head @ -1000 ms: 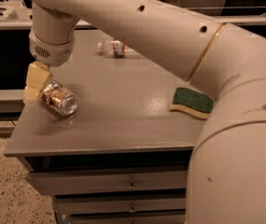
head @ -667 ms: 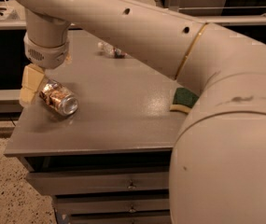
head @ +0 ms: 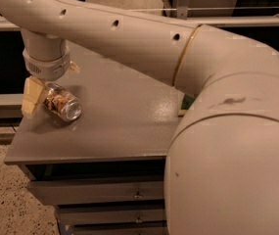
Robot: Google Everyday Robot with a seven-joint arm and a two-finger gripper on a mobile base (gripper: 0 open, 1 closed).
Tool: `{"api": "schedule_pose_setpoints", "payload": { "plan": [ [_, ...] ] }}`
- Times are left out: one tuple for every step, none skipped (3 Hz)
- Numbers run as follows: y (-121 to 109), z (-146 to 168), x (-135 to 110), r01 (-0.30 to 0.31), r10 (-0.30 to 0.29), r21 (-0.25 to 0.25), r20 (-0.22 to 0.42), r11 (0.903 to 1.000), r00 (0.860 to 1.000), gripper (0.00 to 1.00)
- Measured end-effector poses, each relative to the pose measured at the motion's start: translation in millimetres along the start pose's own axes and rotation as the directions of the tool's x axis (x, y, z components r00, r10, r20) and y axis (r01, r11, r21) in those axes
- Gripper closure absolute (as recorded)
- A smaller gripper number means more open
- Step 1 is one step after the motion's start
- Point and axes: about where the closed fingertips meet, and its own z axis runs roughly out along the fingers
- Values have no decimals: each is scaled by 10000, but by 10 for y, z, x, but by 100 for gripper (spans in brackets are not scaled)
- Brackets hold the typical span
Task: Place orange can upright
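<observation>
The orange can lies on its side near the left edge of the grey table, its shiny silver end toward the front right. My gripper hangs from the wrist straight above the can's far end. One cream finger stands at the can's left, touching or almost touching it. The other fingertip shows behind, apart from the can. The jaws stand open around the can's far end. The can rests on the table.
My arm's big cream links fill the right and top of the view. A sliver of green sponge peeks out beside the arm. Drawers sit under the tabletop. The table's left edge is close to the can.
The arm has swung to cover more of the view, hiding the far bottle and most of the sponge. The gripper stays at the can's far end; the can has not visibly moved.
</observation>
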Motion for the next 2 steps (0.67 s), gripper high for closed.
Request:
{"api": "schedule_pose_setpoints", "payload": {
  "plan": [
    [-97, 50, 85, -581, 589, 476, -164, 9972, 9981, 15],
    [-144, 72, 120, -876, 898, 829, -238, 9927, 9957, 36]
  ]
}}
